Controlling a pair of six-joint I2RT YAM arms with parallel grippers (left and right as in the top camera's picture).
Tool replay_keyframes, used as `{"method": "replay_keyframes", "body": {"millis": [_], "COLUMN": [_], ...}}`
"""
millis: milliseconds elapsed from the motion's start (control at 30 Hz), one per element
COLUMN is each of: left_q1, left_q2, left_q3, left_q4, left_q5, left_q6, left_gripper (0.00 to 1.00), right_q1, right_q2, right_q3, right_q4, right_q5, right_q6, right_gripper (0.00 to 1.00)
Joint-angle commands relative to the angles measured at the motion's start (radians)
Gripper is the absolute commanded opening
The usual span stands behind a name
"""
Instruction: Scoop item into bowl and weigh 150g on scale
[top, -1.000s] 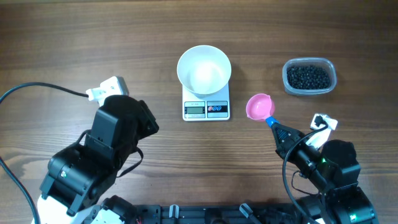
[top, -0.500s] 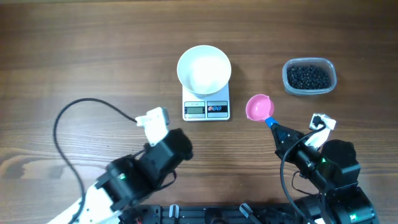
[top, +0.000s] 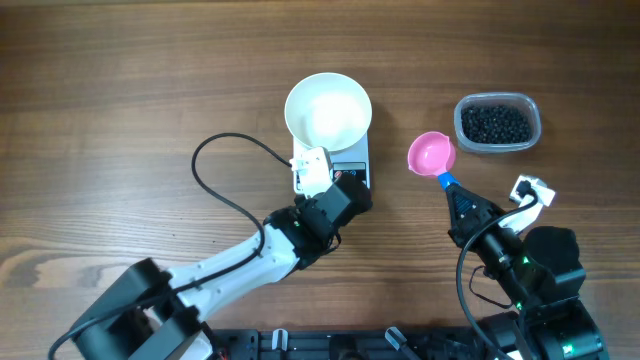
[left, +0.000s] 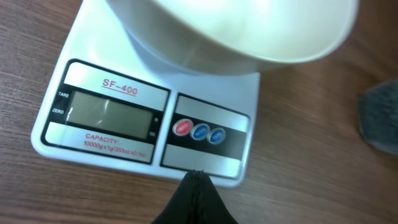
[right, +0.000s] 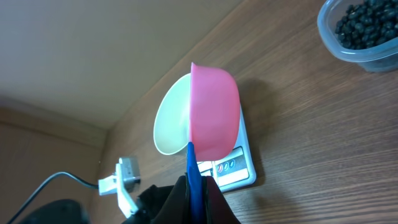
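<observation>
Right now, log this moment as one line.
left pincer: shut, by scale | right pincer: shut on pink scoop | bowl: empty, on scale

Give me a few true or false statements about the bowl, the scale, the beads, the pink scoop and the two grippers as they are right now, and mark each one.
1. The bowl sits on the scale. True.
2. The bowl already holds beads. False: it looks empty; the beads are in the clear tub.
3. The right gripper is shut on the handle of the pink scoop. True.
4. The left gripper is open above the tub. False: it is shut, its tip at the scale's front edge near the buttons.
5. The pink scoop is full. False: it is empty.
</observation>
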Motion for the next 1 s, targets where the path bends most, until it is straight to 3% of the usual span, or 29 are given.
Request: {"method": "replay_keyframes", "body": {"millis": [0,600,967], "left_q1": [0.006,0.07,0.07], "left_q2": [0.059,0.196,0.21], "left_q3": [-0.002,-0.002,-0.002], "left_q4": [0.036,0.205,0.2], "left_q5": [-0.041,-0.015,0.039], "left_q6": [-0.022,-0.023,-0.023], "left_gripper": [0.04,0.04,0.04], "right_q1": [-0.004,-0.004,-0.004], "right_q2": [-0.008,-0.008,-0.008], "right_q3": [0.006,0.006,0.005], "right_q4": [0.006,0.008,-0.008], "right_q5": [0.053,0.07,0.07], "right_q6": [0.004,0.004,0.002], "right_gripper": [0.05,0.04,0.05]}}
